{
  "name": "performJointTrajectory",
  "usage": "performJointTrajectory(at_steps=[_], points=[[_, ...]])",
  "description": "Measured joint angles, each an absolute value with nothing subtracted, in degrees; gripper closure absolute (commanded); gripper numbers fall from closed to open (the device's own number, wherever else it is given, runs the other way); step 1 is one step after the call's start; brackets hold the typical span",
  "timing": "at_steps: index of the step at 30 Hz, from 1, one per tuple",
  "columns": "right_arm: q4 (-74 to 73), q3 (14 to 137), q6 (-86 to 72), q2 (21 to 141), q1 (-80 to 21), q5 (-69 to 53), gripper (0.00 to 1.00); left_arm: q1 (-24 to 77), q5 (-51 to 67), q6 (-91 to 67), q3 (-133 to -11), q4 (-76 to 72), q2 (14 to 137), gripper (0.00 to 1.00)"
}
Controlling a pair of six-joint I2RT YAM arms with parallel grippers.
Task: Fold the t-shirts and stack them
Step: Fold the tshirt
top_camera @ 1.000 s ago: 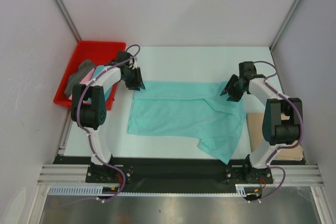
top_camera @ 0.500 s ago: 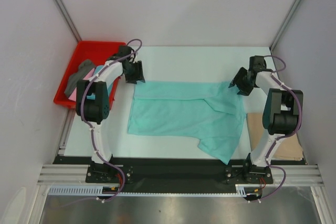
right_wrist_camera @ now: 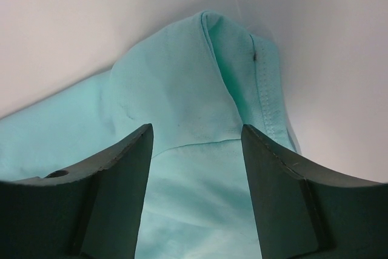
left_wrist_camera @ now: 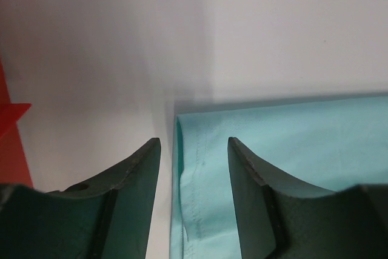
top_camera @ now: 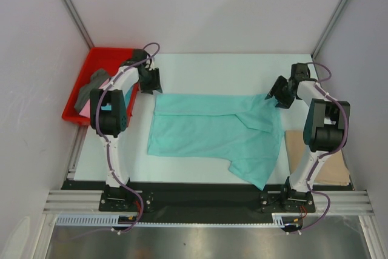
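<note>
Red tray point(top_camera: 112, 57) at far-left of white table point(top_camera: 218, 74)

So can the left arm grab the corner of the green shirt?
Probably yes. The left gripper is open right at the corner of the mint green t-shirt, which lies flat between its jaws with nothing covering it.

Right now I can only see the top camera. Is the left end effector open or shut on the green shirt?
Observer: Open. In the left wrist view the left end effector has its fingers apart, and the mint green t-shirt shows its stitched corner edge in the gap.
Operator: What about the right one?
Observer: Open too. The right end effector has a raised fold of the shirt in its gap.
Operator: Is the shirt clean there?
Observer: Nearly; a small dark speck sits by the stitched hem.
</note>
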State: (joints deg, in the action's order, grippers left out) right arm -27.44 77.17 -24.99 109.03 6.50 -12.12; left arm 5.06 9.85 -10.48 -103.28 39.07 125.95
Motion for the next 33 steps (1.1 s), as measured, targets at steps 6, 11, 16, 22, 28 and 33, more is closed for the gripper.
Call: performJointTrajectory(at_steps=[6, 11, 16, 22, 28, 33], points=[[-27.0, 77.2, -25.0, 109.2, 6.7, -13.2, 0.35, 5.1, 12.6, -10.5, -99.9, 38.1, 126.0, 0.46], [-26.6, 77.2, -25.0, 109.2, 6.7, -14.1, 0.36, 5.1, 13.7, -10.5, -99.1, 37.9, 126.0, 0.50], [-26.6, 77.1, -25.0, 109.2, 6.7, -14.3, 0.37, 5.1, 14.3, -10.6, -98.3, 36.1, 126.0, 0.53], [-26.6, 77.1, -25.0, 109.2, 6.7, -14.3, 0.37, 5.1, 14.9, -10.6, -97.9, 35.6, 126.0, 0.60], [-26.6, 77.1, -25.0, 109.2, 6.7, -14.2, 0.38, 5.1, 15.2, -10.7, -97.9, 35.5, 126.0, 0.62], [-26.6, 77.1, -25.0, 109.8, 6.7, -13.8, 0.38, 5.1, 15.3, -11.1, -97.9, 35.5, 126.0, 0.65]])
